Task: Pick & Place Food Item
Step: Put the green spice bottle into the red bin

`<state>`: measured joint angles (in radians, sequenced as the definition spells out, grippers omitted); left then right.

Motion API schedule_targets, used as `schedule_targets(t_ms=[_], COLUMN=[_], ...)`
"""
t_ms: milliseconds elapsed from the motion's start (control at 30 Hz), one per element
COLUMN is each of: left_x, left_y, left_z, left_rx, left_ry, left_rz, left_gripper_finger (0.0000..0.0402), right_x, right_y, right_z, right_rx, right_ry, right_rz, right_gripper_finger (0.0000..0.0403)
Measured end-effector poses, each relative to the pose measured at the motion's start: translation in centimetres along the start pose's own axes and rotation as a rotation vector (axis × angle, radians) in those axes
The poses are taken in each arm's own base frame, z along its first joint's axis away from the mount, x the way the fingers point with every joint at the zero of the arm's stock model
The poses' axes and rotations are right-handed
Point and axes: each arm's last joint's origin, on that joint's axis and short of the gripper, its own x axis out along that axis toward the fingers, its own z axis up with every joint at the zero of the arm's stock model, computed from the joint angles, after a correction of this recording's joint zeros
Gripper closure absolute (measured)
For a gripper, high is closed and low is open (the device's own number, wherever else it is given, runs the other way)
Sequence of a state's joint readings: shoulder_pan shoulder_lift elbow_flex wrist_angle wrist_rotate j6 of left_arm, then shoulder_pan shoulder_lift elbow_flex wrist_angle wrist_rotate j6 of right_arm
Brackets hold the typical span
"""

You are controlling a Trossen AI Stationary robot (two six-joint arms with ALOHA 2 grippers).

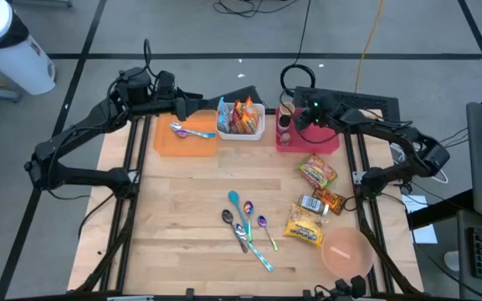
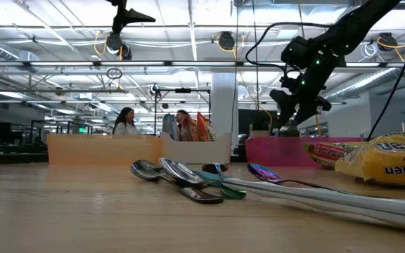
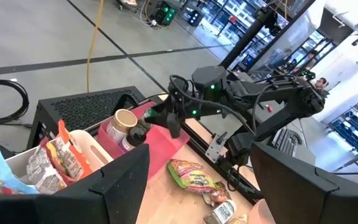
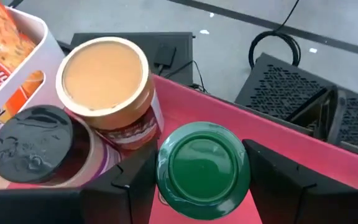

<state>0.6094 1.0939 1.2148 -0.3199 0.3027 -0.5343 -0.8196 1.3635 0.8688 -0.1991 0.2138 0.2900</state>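
Observation:
A jar with a green lid (image 4: 204, 163) is held tilted between my right gripper's (image 4: 201, 190) fingers, over the middle of the pink tray (image 4: 291, 140). A tan-lidded jar (image 4: 107, 78) and a black-lidded jar (image 4: 33, 140) stand in the same tray beside it. In the high view my right gripper (image 1: 294, 124) is over the pink tray (image 1: 318, 144) at the table's far side. My left gripper (image 1: 192, 107) hovers open and empty over the orange tray (image 1: 187, 142); in its own wrist view (image 3: 201, 186) nothing lies between the fingers. My right gripper holds the green-lidded jar between its two fingers (image 4: 135, 180), one on each side of the jar's body just below the lid's rim (image 4: 166, 186). The fingers come from above, pointing down. The jar is tilted. The lid hides the pads, and I cannot tell whether the jar's bottom rests on the tray.
A white bin (image 1: 241, 119) of snack packets stands between the two trays. A spoon (image 1: 189, 130) lies in the orange tray. Several spoons (image 1: 245, 226) lie mid-table, snack packets (image 1: 317, 171) and a yellow noodle pack (image 1: 305, 226) at the right, a pink bowl (image 1: 346, 251) near the front right.

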Motion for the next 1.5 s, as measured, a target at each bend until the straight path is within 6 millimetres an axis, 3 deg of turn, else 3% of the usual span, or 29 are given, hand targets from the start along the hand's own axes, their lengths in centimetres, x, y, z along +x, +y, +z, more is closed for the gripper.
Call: schedule_targets(t_ms=[467,1500], left_x=[0.0,0.01], left_y=[0.03,0.02], left_z=[0.01,0.0], left_rx=[-0.002,-0.021], left_ry=[-0.008,-0.007], left_rz=[0.014,0.013], left_gripper_finger=[0.0117,0.0117], right_x=[0.66,0.64], right_y=[0.14,0.4], right_z=[0.18,0.44], right_rx=[0.069,0.04], right_ry=[-0.038,-0.051], right_rz=[-0.039,0.026], right_gripper_finger=[0.0205,0.0186])
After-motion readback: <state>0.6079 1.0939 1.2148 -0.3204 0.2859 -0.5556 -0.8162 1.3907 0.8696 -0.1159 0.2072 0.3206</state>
